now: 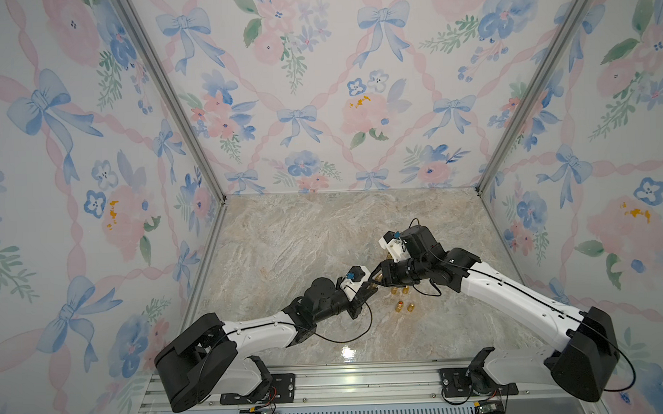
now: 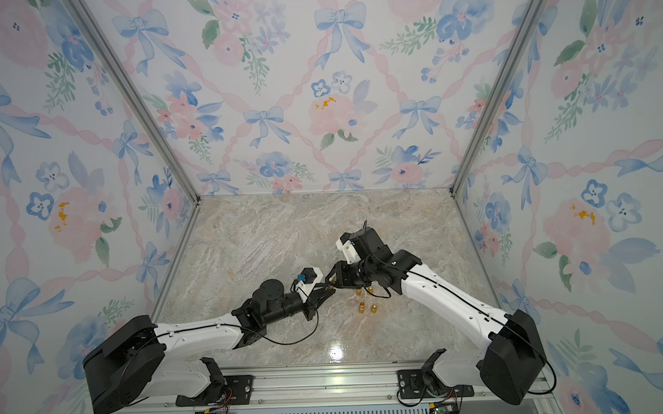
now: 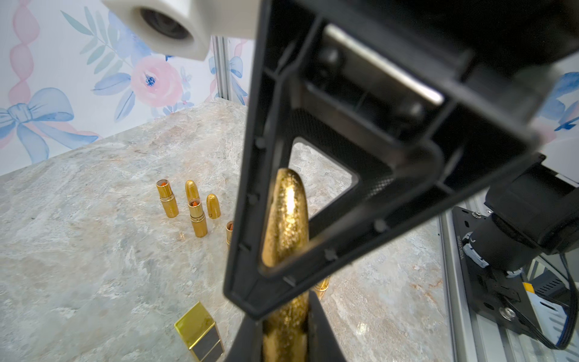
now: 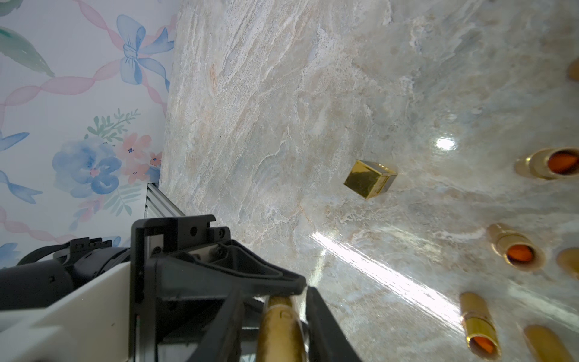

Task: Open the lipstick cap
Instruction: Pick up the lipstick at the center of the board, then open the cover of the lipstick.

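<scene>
A gold lipstick (image 3: 286, 219) hangs in the air between both grippers, above the marble table (image 1: 286, 255). My left gripper (image 3: 285, 338) is shut on its lower body. Its rounded cap end shows through the frame of my right gripper's finger (image 3: 344, 194). In the right wrist view the gold tube (image 4: 279, 332) lies between the jaws of my right gripper (image 4: 275, 294), with a thin gap showing beside it on each side. In both top views the left gripper (image 1: 371, 287) (image 2: 325, 290) and right gripper (image 1: 378, 276) (image 2: 331, 280) meet tip to tip at mid-table.
Just right of the grippers stand several small gold pieces: open lipsticks (image 3: 197, 216) (image 1: 400, 306) with orange cores, and loose bullet-shaped caps (image 3: 213, 205) (image 1: 411, 307). A gold square box (image 3: 200, 332) (image 4: 369, 178) sits on the marble near the left gripper. Flowered walls enclose three sides.
</scene>
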